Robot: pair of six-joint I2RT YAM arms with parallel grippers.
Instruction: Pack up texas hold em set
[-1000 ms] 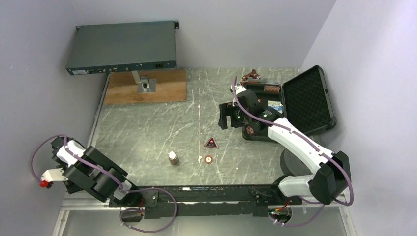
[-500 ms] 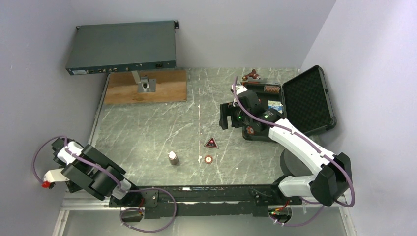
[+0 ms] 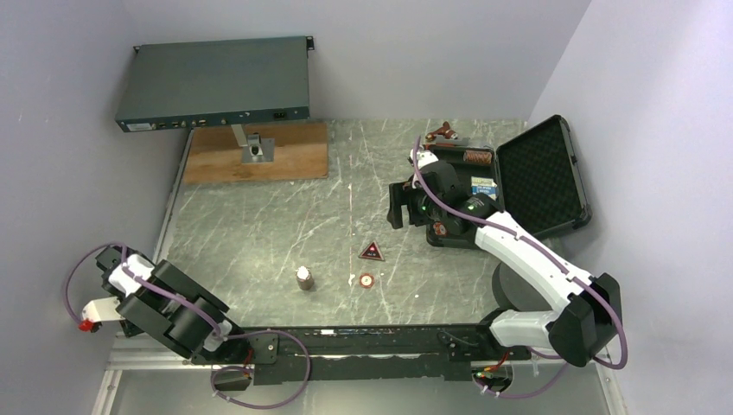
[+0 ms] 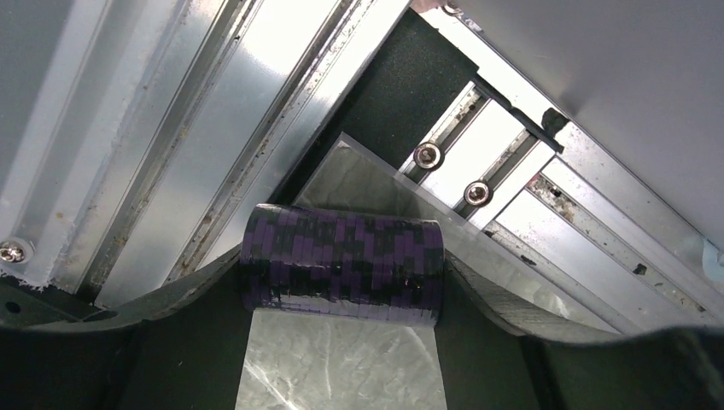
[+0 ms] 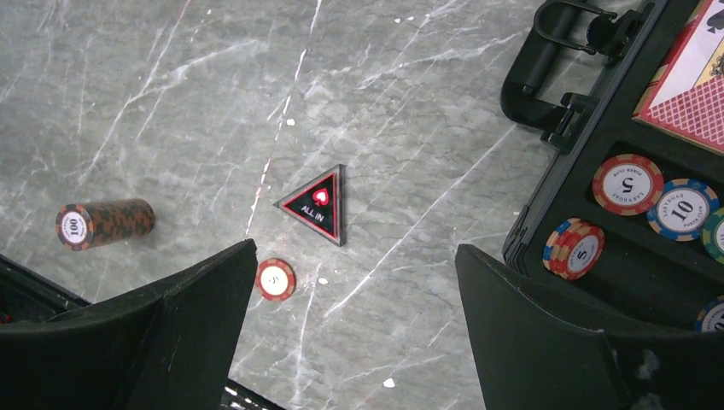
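The black case [image 3: 573, 181] lies open at the right, with chips [image 5: 627, 184] and a card deck [image 5: 691, 94] in its foam base. On the table lie the red-black triangle piece [image 5: 318, 205], a single red chip [image 5: 276, 279] and a brown stack of chips [image 5: 102, 224] standing upright. My right gripper [image 5: 354, 256] hangs open above the table, just left of the case and empty. At the near left table corner my left gripper [image 4: 341, 265] is shut on a purple-black chip stack [image 4: 341, 248] lying sideways, a finger against each end.
A grey-blue rack box [image 3: 216, 82] stands at the back left above a wooden board [image 3: 285, 160] with a small metal stand [image 3: 255, 145]. A red-handled wrench [image 3: 445, 131] lies behind the case. Aluminium rails [image 4: 171, 128] border the left corner.
The left jaws have closed in on the purple chip stack, and the left arm has shifted slightly nearer. The right arm has edged a little to the right.
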